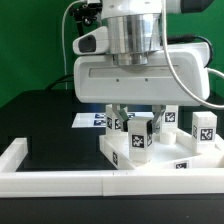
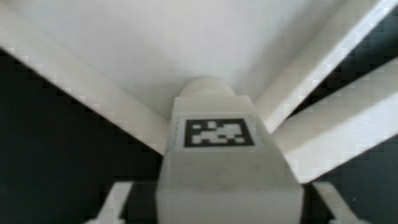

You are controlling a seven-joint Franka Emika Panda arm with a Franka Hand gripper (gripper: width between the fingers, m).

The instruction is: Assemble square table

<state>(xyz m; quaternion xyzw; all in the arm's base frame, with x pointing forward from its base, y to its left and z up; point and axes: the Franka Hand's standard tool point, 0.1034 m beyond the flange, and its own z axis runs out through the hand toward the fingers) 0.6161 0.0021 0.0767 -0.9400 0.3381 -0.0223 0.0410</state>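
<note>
White plastic fills the lower half of the exterior frame: the square table's slab [image 1: 150, 158] lies at lower right on the black tabletop [image 1: 45, 115], pressed against the long border rail [image 1: 60, 180] along the bottom edge. Tagged legs stand on or just behind it, one at far right [image 1: 203, 128], another beside it [image 1: 169, 117]. At centre, the Panda arm [image 1: 135, 40] hangs straight down from the top of the frame, its pincer [image 1: 139, 133] narrowed onto a leg [image 1: 138, 138]; the wrist view shows that leg's tag [image 2: 217, 132] facing the lens, fingers [image 2: 121, 205] flanking it. The step in hand appears to be gripping a leg; next it likely needs turning in place to screw it into the slab's corner. A marker board [image 1: 92, 119] lies behind, left of centre.
</note>
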